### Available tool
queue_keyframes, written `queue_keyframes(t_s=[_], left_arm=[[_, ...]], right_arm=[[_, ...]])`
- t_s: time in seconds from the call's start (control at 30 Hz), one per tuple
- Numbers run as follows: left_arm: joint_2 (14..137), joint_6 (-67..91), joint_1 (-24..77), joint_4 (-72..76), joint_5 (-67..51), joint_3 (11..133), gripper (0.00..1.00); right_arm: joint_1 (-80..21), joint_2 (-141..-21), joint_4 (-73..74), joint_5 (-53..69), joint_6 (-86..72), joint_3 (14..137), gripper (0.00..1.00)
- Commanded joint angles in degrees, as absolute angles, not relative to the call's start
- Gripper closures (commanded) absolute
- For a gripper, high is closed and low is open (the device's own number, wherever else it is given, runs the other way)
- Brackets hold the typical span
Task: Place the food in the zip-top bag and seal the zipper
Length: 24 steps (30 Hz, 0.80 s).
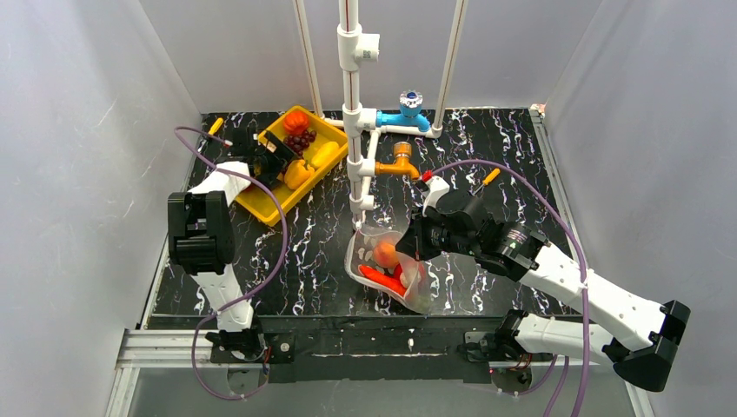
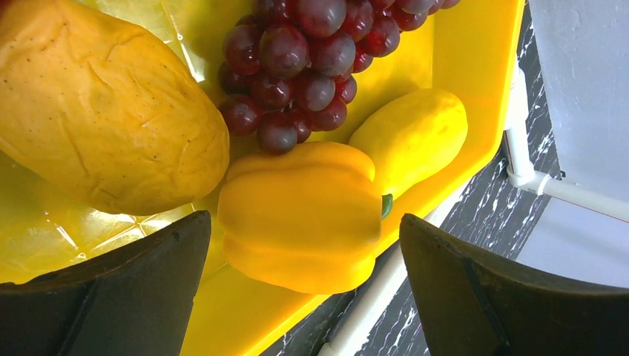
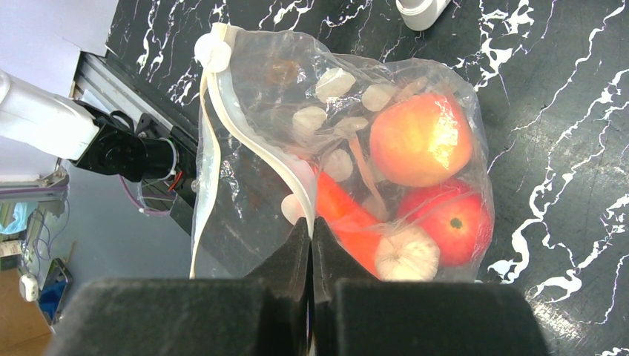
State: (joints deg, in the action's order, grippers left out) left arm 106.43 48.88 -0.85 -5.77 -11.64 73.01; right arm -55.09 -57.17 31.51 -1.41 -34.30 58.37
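Zip-top bag [image 3: 252, 96] stands propped up on the black marbled table [image 1: 487, 156], near the middle of the near edge. The right arm reaches in low from the near right corner, forearm stretched toward the centre. Its right pincer [image 3: 311, 230] is clenched on the bag's plastic edge, the two fingers pressed flat together. The zipper [image 3: 236, 111] is unsealed, and its two pale strips run apart from each other at the mouth. Inside the bag sit a peach-coloured fruit [image 3: 420, 139], a red tomato [image 3: 449, 222], a white garlic bulb [image 3: 406, 256] and a long red-orange piece [image 3: 348, 222], all crowded together at the bottom.

The left arm rises from the near left corner and bends forward over the yellow tray [image 1: 261, 204], which lies at the far left corner. Its left pincer [image 2: 304, 222] is released, one finger on each side of a yellow bell pepper [image 2: 304, 185], neither touching it. The tray also holds dark purple grapes [image 2: 304, 67], a smooth yellow fruit [image 2: 412, 133] touching the pepper, a large orange-brown lumpy piece [image 2: 104, 111] and a red piece [image 1: 295, 122] at its far end.
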Motion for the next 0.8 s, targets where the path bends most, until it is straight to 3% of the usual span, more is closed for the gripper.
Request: queue_keyframes(t_s=[0.0, 0.2, 0.37, 0.57, 0.77], left_arm=[[106.6, 49.4, 1.0, -4.9, -13.9, 72.0, 0.02], [109.7, 53.9, 1.1, -0.4, -19.2, 70.9, 0.03], [107.1, 52.7, 1.1, -0.5, -15.9, 70.1, 0.13], [103.7, 49.1, 0.6, -4.0, -14.6, 71.6, 0.42], [96.4, 43.4, 0.3, -10.7, -14.8, 73.9, 0.52]], right_arm=[[-54.8, -57.1, 30.1, -1.9, -33.8, 59.0, 0.99], [-54.8, -56.9, 30.1, -1.7, -33.9, 58.9, 0.99], [-54.8, -56.0, 31.2, -2.8, -33.9, 59.0, 0.99], [-54.8, -56.2, 31.0, -2.5, -33.8, 59.1, 0.99], [-54.8, -55.9, 31.0, -2.8, -33.6, 59.3, 0.99]])
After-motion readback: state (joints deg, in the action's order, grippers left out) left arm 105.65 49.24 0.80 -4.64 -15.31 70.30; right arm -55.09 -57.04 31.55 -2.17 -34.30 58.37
